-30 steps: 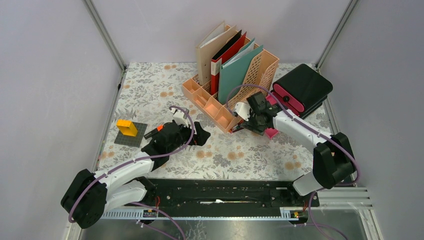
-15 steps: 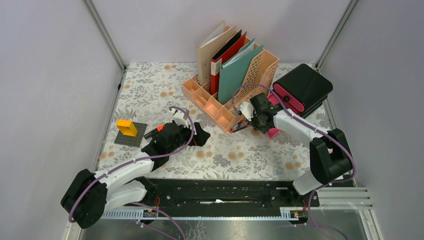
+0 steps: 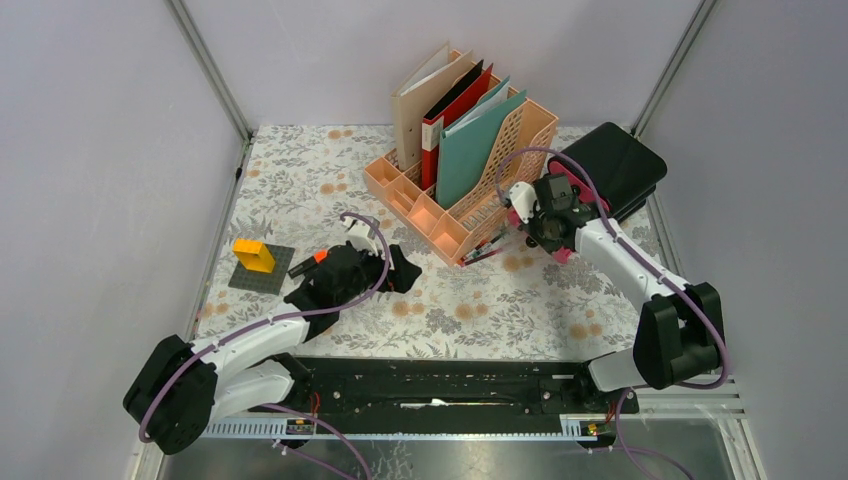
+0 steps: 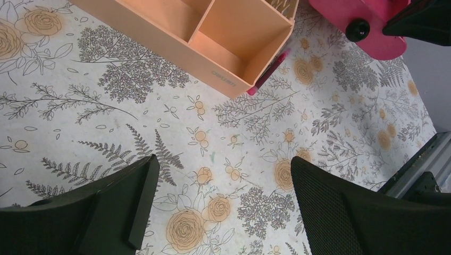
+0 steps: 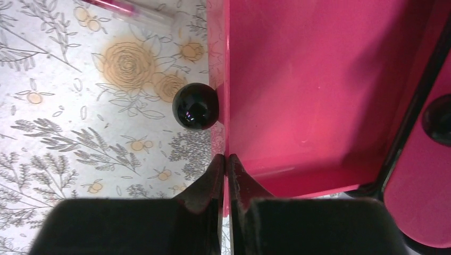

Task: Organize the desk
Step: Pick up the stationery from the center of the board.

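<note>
While the right gripper (image 5: 227, 159) is clenched on the thin front wall of the pulled-out pink drawer (image 5: 308, 79), close to its black knob (image 5: 195, 106), the step looks to me like closing that drawer into the black drawer box (image 3: 615, 165) at the far right of the desk (image 3: 480, 300), which spreads under both arms. Next comes letting go of the drawer front. The left gripper (image 4: 223, 164) hangs spread wide, empty, over the flowered cloth. I count two pink drawers, one peach file rack (image 3: 400, 190), roughly five folders (image 3: 478, 145), at least two pens (image 3: 483, 250) and one orange block (image 3: 253, 254).
</note>
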You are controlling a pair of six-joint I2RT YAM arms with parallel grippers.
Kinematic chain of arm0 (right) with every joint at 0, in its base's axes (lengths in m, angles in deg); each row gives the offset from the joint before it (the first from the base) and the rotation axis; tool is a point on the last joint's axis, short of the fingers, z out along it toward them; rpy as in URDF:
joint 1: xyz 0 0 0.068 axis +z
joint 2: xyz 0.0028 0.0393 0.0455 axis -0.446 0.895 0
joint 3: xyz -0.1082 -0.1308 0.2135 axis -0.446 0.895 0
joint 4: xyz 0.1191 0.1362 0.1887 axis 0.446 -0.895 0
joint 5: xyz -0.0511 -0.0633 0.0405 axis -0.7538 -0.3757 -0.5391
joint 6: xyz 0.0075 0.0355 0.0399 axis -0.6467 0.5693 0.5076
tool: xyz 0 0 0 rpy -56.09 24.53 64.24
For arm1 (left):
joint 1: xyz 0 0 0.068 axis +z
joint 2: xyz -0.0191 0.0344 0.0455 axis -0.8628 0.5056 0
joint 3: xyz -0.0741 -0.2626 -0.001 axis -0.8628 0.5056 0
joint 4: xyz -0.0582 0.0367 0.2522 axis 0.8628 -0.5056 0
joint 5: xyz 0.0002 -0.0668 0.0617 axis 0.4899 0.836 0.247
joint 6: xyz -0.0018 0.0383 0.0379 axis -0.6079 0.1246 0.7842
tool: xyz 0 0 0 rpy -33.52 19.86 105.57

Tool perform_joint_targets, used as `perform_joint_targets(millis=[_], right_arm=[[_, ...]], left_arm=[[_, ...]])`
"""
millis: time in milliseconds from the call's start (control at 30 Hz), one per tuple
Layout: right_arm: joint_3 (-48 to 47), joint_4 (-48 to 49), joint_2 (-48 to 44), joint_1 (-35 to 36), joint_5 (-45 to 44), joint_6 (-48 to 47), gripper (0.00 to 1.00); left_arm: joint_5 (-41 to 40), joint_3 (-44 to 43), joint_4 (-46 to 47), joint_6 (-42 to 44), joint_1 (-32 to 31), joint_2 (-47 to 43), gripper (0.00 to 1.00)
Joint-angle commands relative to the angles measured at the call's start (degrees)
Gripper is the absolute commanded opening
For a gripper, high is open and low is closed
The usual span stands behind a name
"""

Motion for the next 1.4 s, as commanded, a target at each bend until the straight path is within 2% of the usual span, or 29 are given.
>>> perform_joint_targets(millis=[0,133,333,500,600,700,800,833,867,933,1033,1167,1233,1267,1367], right_arm=[[-3.9,2.8,-0.8,-3.0,-2.1,-3.1,0.04],[-4.6,3.5,0.6,-5.1,-1.8,-3.8,0.08],[-6.2,2.0,0.0,-5.5,2.7,-3.3,0.52],[-8.4,-0.4,-2.7,-5.4,9.3,-3.9,0.65],[-9.2,-1.6,-3.9,-5.4,16.4,-5.5,0.7],[-9.4,-2.7,-3.8,-5.4,24.8,-7.7,0.72],[-8.0,-5.7,-2.2,-5.4,37.5,-15.4,0.73],[-6.9,-7.9,-1.3,-5.3,41.8,-21.5,0.73],[-5.2,-10.0,-0.5,-5.3,45.2,-31.8,0.74],[-1.7,-11.5,0.5,-5.3,48.7,-44.6,0.75],[-0.2,-10.3,2.8,-5.4,48.8,-55.5,0.76],[-3.0,-8.5,8.7,-5.3,47.6,-62.0,0.72],[-3.9,-6.3,10.6,-5.3,47.6,-62.6,0.69],[-5.5,-3.6,13.0,-4.3,45.8,-61.8,0.62],[-6.1,-1.0,15.1,-2.7,40.8,-61.0,0.56]], left_arm=[[0.9,-0.5,4.0,-0.3,0.3,0.0,0.99],[0.8,-0.2,4.0,-0.3,0.4,-0.1,0.99],[0.4,-0.1,3.3,-0.4,0.3,-1.0,0.99],[0.2,0.1,3.1,-0.3,0.4,-1.5,0.99],[0.2,0.0,3.0,-0.3,0.4,-1.5,0.99],[0.1,-0.1,2.9,-0.3,0.4,-1.5,0.99],[-0.1,0.0,2.7,-0.3,0.4,-1.9,0.99],[-0.2,0.0,2.6,-0.3,0.4,-1.9,0.99],[-0.3,0.0,2.4,-0.3,0.4,-2.1,0.99],[-0.5,-0.1,2.0,-0.1,0.4,-2.5,0.99],[-1.2,0.1,1.1,0.2,0.4,-3.3,0.99],[-1.7,0.5,1.2,0.2,0.4,-3.7,0.99],[-1.7,0.5,1.1,0.3,0.4,-3.6,0.99],[-2.0,0.7,1.1,0.3,0.5,-3.6,0.99],[-2.2,0.9,1.1,0.4,0.6,-3.8,0.99]])
